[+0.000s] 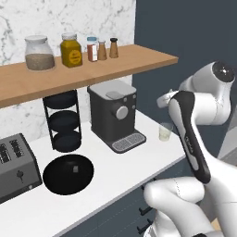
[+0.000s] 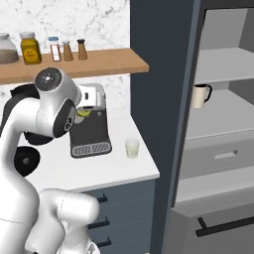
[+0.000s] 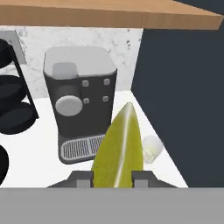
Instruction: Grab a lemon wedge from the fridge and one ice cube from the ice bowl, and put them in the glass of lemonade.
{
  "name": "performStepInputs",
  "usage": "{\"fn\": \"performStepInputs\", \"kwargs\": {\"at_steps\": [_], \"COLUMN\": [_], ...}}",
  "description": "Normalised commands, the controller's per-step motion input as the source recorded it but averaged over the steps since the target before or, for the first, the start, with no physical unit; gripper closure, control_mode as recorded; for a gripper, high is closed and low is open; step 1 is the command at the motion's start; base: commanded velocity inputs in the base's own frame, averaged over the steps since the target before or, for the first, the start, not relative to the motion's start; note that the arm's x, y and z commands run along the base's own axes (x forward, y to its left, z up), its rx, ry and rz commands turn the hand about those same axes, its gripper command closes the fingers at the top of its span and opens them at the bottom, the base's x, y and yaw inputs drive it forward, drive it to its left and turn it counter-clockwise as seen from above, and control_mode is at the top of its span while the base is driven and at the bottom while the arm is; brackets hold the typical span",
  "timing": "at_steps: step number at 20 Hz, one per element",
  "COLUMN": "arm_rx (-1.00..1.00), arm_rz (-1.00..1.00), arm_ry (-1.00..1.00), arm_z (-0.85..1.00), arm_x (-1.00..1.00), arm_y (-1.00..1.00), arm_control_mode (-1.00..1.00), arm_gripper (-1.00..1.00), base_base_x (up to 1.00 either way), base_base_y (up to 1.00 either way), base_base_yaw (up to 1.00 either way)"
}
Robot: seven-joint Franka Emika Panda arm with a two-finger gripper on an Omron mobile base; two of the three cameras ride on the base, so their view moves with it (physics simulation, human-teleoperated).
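Left of the hand: the three-tier black rack and, lower down, the ice bowl, flat on the tabletop, well apart from the hand; ice cubes not resolvable in it. The hand is closed on the lemon wedge, pinched between the two fingertips with its pointed end sticking out forward; in the hand view it covers the middle of the frame. The wedge sits lengthwise along the hand's axis, probably because it was gripped across its narrow sides, which keeps it steady in transit. Straight ahead of the hand: the coffee machine, drip tray facing out, under the wooden shelf. Right of the wedge tip and below it: the glass of lemonade, upright on the tabletop near its corner, beside the machine, apart from both machine and hand. The hand is held below shelf level in the right base view, with the wedge in front of the machine. Far right: the fridge, door open, a beige mug on its shelf. Judgement: lemon leg in transit; the next move needs a shift right and down over the glass rim before release. Ice cube not yet fetched.
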Motion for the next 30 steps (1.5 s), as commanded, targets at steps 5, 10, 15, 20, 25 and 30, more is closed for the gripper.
{"fn": "performStepInputs", "kwargs": {"at_steps": [5, 10, 15, 20, 25, 30], "arm_rx": [-0.23, -0.21, -0.24, -0.23, -0.24, -0.21], "arm_rz": [0.09, 0.12, 0.13, 0.13, 0.22, 0.22], "arm_ry": [0.10, 0.09, 0.17, 0.18, 0.04, -0.02], "arm_z": [-0.09, -0.11, -0.11, -0.02, -0.06, -0.29], "arm_x": [-0.05, -0.02, 0.00, 0.00, -0.04, -0.05], "arm_y": [-0.01, 0.00, 0.00, -0.01, -0.38, -0.59], "arm_control_mode": [-1.00, -1.00, -1.00, -1.00, -1.00, -1.00], "arm_gripper": [1.00, 1.00, 1.00, 1.00, 1.00, 1.00], "base_base_x": [0.00, 0.00, 0.00, 0.00, 0.00, 0.00], "base_base_y": [0.00, 0.00, 0.00, 0.00, 0.00, 0.00], "base_base_yaw": [0.00, 0.00, 0.00, 0.00, 0.00, 0.00]}}
